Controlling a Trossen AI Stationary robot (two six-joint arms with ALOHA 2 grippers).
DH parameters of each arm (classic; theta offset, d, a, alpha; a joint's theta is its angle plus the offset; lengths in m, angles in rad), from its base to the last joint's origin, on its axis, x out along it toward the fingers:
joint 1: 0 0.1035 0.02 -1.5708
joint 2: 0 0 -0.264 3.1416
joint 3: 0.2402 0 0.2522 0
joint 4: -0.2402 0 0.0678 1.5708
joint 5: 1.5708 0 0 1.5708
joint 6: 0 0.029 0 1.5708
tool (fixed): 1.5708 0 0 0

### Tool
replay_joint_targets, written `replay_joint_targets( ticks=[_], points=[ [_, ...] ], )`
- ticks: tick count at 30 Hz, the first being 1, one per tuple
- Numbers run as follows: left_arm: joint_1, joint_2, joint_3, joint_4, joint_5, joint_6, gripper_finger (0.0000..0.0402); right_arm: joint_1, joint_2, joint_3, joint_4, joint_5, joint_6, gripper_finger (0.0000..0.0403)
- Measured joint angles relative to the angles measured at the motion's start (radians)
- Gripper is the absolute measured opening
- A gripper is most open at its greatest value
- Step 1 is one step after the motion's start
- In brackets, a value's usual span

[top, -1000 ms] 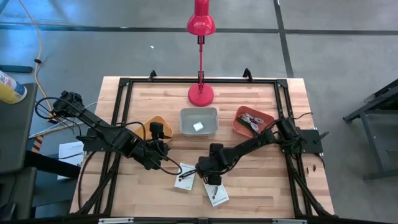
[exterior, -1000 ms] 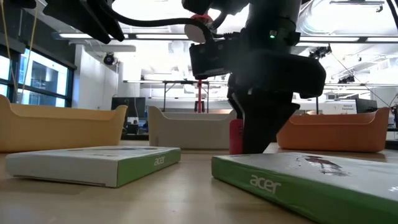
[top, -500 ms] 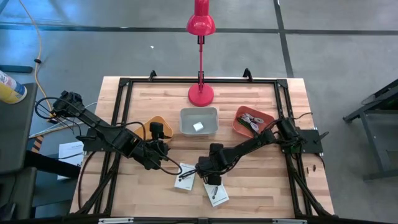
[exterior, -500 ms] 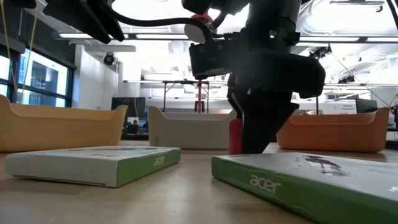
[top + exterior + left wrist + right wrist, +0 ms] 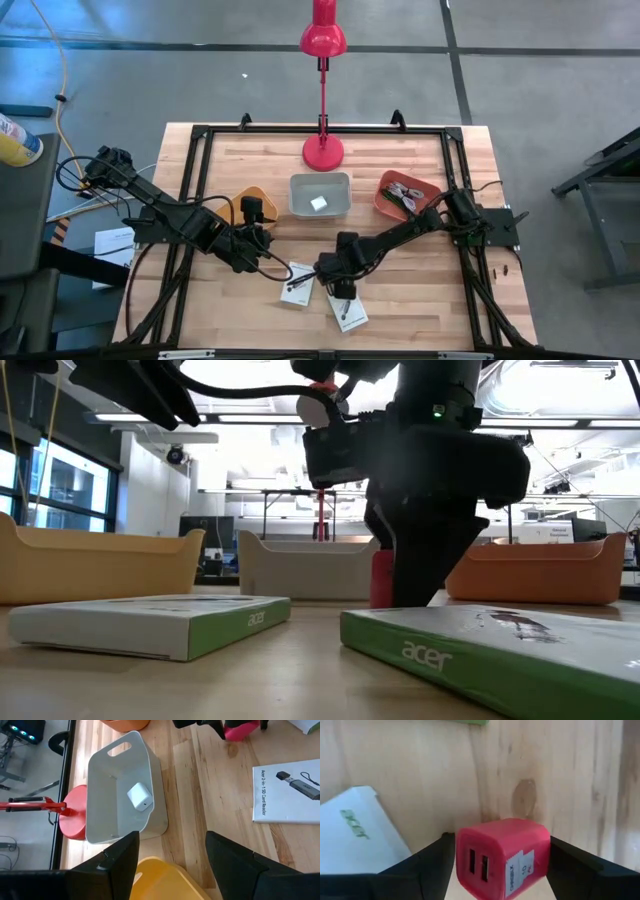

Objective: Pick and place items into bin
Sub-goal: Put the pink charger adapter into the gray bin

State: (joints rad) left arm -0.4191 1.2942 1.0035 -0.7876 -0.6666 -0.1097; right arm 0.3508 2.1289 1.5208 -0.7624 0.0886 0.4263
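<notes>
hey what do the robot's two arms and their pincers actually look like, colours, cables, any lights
Both arms are black and jointed, with black cables looping beside them. The left pincer has two broad, flat, matte black fingers; the right pincer has the same dark angular fingers. In the low view, a small green light glows on the right arm's dark wrist housing.

Grey concrete floor (image 5: 200,70) around the wooden table (image 5: 420,290); red desk lamp (image 5: 323,40) at its far edge; bright ceiling lights (image 5: 540,390) beyond

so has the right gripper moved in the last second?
Barely. In the low view the right gripper sits a touch right against the grey bin, around the pink cube.
</notes>
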Motion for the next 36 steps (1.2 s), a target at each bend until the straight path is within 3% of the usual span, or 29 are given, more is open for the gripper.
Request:
replay_joint_targets(
  ticks=[16, 27, 36],
  points=[
    [0.000, 0.000, 0.000, 0.000, 0.000, 0.000, 0.0216, 0.001, 0.000, 0.000, 0.022, -0.002, 0.003, 0.0273],
    [0.000, 0.000, 0.000, 0.000, 0.000, 0.000, 0.0216, 0.001, -0.001, 0.000, 0.019, 0.007, 0.019, 0.0222],
    [0.000, 0.000, 0.000, 0.000, 0.000, -0.001, 0.0216, 0.001, -0.001, 0.000, 0.015, 0.011, 0.027, 0.0240]
  ],
)
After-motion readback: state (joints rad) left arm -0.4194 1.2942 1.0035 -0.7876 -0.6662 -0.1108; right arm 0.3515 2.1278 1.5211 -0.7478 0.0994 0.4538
